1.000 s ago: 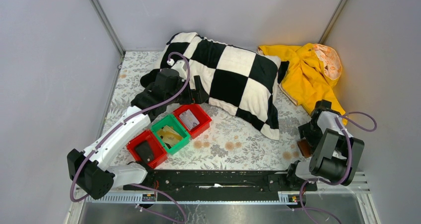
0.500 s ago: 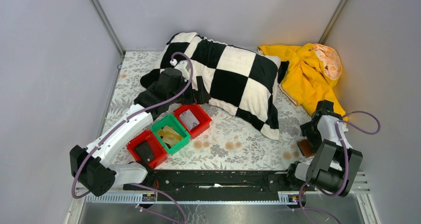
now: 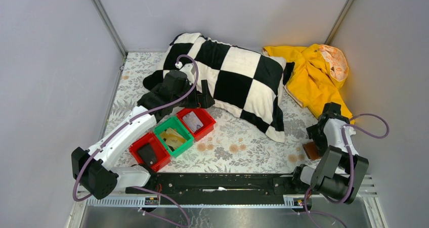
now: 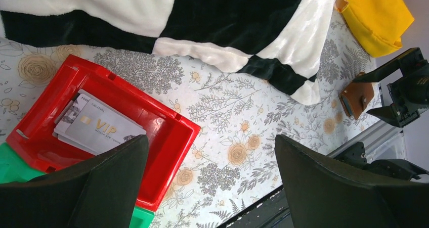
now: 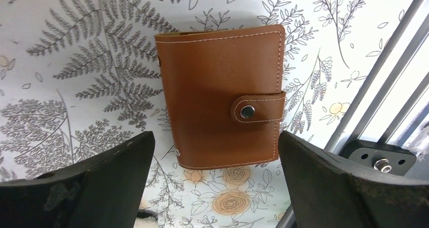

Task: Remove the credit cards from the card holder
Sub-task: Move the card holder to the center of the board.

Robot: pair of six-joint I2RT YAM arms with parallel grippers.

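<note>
At the near edge, rail point(image 3: 217, 181): a black bar across the 6 o'clock side of the table, with both arm bases on it.
Card holder point(image 5: 217, 86): a brown wallet lying flat on the flowered cloth point(image 3: 243, 142) at about 4 o'clock from the table's middle, just beyond the rail's right end. It is folded shut, and its strap is snapped down on the 3 o'clock side in the right wrist view. The left wrist view shows it small and well apart from the bins.
Right gripper point(image 5: 215, 137): released, fingers spread wide. It hangs straight over the card holder, which shows between the two fingers. Neither finger touches it and nothing is held.
Bins: three in a slanted row at about 8 o'clock. The near red bin point(image 3: 150, 152) holds something dark and the green bin point(image 3: 173, 135) something yellowish. The far red bin point(image 4: 167, 132) holds grey cards point(image 4: 101, 129), the top one marked VIP.
Left gripper point(image 4: 210, 139): released, fingers wide apart and empty. It hovers above the far red bin's 12 o'clock corner, close to the blanket's edge.
Blanket point(image 3: 238, 81): black and white checks, bunched up at 12 o'clock.
Yellow garment point(image 3: 308, 76): crumpled in the far corner at 2 o'clock, beside the blanket.
</note>
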